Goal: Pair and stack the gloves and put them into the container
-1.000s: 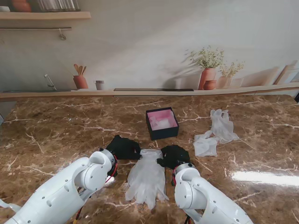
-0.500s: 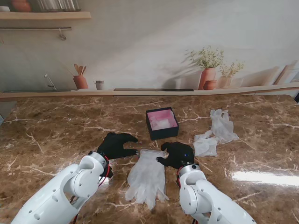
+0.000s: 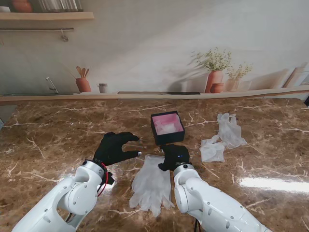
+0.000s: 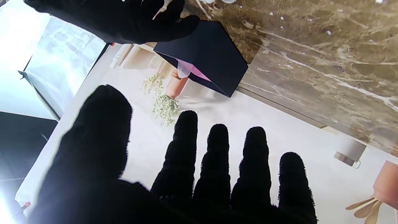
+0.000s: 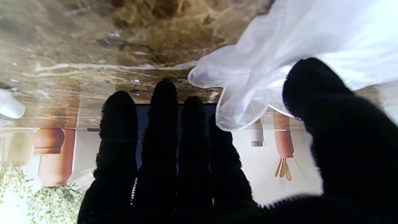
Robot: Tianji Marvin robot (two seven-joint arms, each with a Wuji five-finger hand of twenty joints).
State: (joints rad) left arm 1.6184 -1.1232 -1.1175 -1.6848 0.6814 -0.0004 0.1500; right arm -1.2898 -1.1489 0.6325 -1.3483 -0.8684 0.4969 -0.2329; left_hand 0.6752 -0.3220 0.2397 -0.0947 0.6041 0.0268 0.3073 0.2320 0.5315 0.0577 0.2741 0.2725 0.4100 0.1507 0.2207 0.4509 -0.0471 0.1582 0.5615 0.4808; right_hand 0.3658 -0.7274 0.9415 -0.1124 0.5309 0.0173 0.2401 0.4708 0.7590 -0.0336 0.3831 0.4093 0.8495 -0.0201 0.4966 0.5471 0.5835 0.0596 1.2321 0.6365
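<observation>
Stand view puts the dark box [image 3: 167, 128] just below the frame's center on the marble table [image 3: 53, 130], its pink lining showing; something pale seems to lie inside, though I cannot make out what. My left wrist view shows the same box [image 4: 206, 53] from its outer wall, with a bit of pale material at the pink opening.

My left hand [image 3: 115, 147] sits left of center, fingers spread apart and holding nothing, hovering near the translucent glove [image 3: 152, 182] that lies flat at lower center. My right hand [image 3: 175, 156] sits just right of that glove's cuff, beneath the box; in the right wrist view its four fingers [image 5: 164, 124] are together, the thumb apart, with the glove's thin film [image 5: 279, 56] beside it. I cannot tell whether it pinches the film. Two more pale gloves [image 3: 221, 137] lie crumpled at right of center.
</observation>
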